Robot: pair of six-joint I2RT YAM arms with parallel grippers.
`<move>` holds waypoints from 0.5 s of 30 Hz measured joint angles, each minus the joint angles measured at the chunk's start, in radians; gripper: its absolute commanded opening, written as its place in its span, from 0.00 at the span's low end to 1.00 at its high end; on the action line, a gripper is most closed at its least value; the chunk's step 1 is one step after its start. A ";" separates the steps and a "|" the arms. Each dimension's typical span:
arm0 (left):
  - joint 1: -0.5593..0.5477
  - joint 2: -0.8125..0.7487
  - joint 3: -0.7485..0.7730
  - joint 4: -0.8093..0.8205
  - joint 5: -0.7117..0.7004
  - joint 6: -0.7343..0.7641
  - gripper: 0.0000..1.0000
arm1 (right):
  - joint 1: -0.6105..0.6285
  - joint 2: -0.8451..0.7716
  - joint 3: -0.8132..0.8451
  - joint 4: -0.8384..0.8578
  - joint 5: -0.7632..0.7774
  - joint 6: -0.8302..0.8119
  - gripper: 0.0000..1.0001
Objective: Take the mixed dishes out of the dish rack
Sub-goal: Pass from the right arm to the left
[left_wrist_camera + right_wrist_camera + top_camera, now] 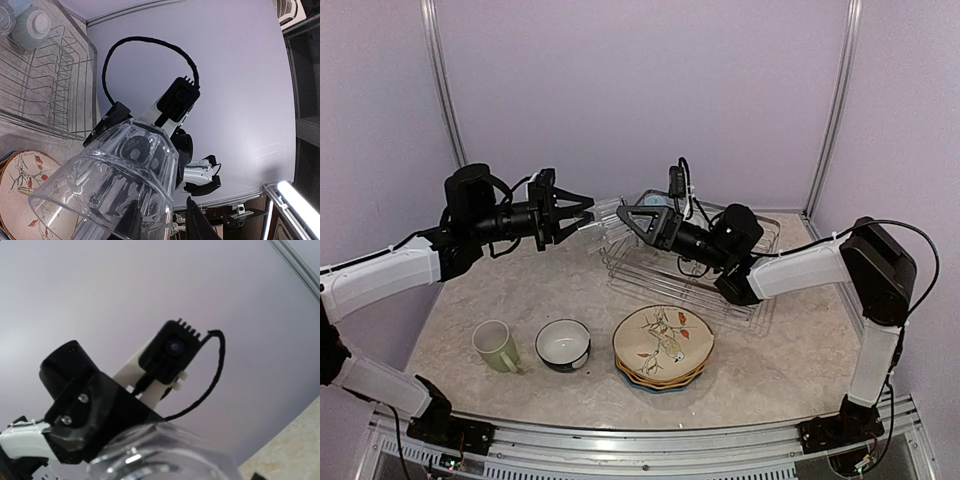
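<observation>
At opposite ends of one clear glass point(605, 212) (midair, by the dish rack point(650, 286)) are left tool point(582, 210), still closing, and right tool point(626, 221), clamping it.

Centre right of frame: dish rack point(760, 235), on table point(800, 370).
Lower centre, in front of rack, in a row left to right: mug point(496, 346), bowl point(563, 345), stack of plates point(663, 345).
Upper centre, raised off table at rack's left rear corner: glass point(603, 215), between left gripper point(582, 212) on its left and right gripper point(625, 215) on its right.

Top view high, behind, looking down; wrist views close, facing each other, sharing glass point(100, 190).
</observation>
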 measured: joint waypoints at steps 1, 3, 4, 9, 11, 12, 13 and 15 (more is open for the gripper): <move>0.000 0.002 0.000 0.005 0.001 -0.005 0.21 | 0.000 0.001 0.000 0.003 0.000 0.002 0.00; 0.000 0.003 0.000 0.009 0.001 -0.014 0.17 | 0.000 0.003 0.000 0.005 0.000 0.006 0.00; 0.001 0.003 0.000 0.010 0.001 -0.013 0.15 | 0.000 0.004 0.000 0.006 0.000 0.008 0.00; 0.003 0.003 0.000 0.018 0.000 -0.023 0.00 | 0.000 0.010 0.000 0.009 -0.011 0.013 0.30; 0.006 -0.001 0.003 0.022 0.013 -0.020 0.00 | 0.000 0.018 0.001 0.008 -0.017 0.017 0.50; 0.008 -0.002 0.003 0.014 0.016 -0.017 0.00 | 0.000 0.018 0.001 0.006 -0.016 0.016 0.60; 0.012 -0.003 0.003 0.007 0.016 -0.013 0.00 | 0.000 0.018 0.001 0.004 -0.017 0.015 0.69; 0.017 -0.008 0.006 -0.024 0.016 0.001 0.00 | 0.000 0.018 0.001 -0.011 -0.020 0.009 0.87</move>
